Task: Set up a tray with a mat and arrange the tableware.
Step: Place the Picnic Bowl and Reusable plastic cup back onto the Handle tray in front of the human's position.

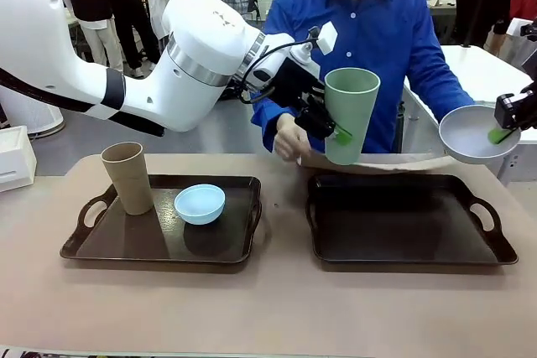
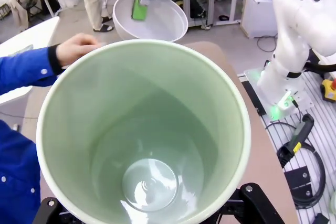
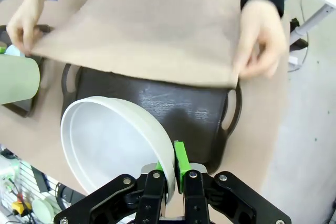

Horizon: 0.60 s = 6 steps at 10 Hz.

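far left, the left tray [image 1: 159,245] sits square on the table [image 1: 268,316], one handle near the table's left side. the tan tumbler [image 1: 127,176] stands upright in its far left corner, close to the rim. the light blue bowl [image 1: 200,204] is just beside it, near the middle. you've got bare tray floor in front of both and to the right of the bowl.

a narrow strip of table runs between the two trays, and a wide band of open table lies along your near edge.

moving in, your left gripper [image 1: 344,132] is clamped around the pale green tumbler [image 1: 351,115]. it is held upright in the air, above the far left corner of the right tray [image 1: 411,228]. in the left wrist view the tumbler's open mouth [image 2: 142,129] faces the camera, with the fingers either side of it. a white tag [image 1: 326,37] hangs by that wrist's cable; any print on it is too small to tell.

right behind the tumbler is the person's hand [image 1: 289,138], close to your fingers, so it's tight there. the person holds the mat [image 3: 142,30] with a hand [image 3: 23,22] at one end and the other hand [image 3: 262,40] at the other. its near edge overlaps the tray's far rim. the right tray's floor [image 3: 194,108] is bare from there to the near rim.

far right, your right gripper [image 1: 503,133] is pinched on the rim of the white bowl [image 1: 470,133], one green pad inside. it is tilted and in the air past the tray's far right corner. the right wrist view shows the same grip [image 3: 176,174] on the bowl [image 3: 113,145].
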{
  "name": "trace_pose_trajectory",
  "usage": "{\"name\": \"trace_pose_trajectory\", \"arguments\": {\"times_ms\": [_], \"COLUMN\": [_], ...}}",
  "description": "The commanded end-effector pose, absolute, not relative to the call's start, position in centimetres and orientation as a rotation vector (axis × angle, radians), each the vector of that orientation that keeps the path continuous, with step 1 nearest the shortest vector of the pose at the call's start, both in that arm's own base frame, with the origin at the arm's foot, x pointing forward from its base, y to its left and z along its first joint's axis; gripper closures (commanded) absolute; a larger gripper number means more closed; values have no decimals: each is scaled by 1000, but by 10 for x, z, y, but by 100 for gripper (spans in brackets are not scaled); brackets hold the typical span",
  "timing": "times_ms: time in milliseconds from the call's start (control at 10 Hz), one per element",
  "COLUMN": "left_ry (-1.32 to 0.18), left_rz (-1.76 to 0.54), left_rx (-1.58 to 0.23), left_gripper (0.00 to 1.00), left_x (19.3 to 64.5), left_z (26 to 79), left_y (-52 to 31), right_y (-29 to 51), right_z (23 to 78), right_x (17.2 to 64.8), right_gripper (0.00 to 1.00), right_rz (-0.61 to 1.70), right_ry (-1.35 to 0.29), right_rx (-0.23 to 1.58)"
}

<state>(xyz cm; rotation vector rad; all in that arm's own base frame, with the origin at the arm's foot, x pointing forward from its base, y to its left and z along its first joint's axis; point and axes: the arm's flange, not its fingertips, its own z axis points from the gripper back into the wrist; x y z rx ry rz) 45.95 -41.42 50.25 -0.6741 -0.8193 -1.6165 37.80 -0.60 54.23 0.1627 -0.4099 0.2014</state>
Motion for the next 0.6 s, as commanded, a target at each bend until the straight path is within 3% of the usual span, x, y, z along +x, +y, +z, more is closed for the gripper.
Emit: {"name": "trace_pose_trajectory", "arguments": {"times_ms": [0,500], "left_ry": [-825,-825], "left_rz": [-1622,-1622], "left_rx": [-673,-673], "left_gripper": [100,100], "left_x": [460,460], "left_z": [506,506], "left_y": [-414,-414], "right_y": [-4,-4], "right_z": [542,542], "right_x": [378,378], "right_gripper": [100,100], "right_rz": [196,196], "right_ry": [-420,-420], "right_rx": [154,154]}}
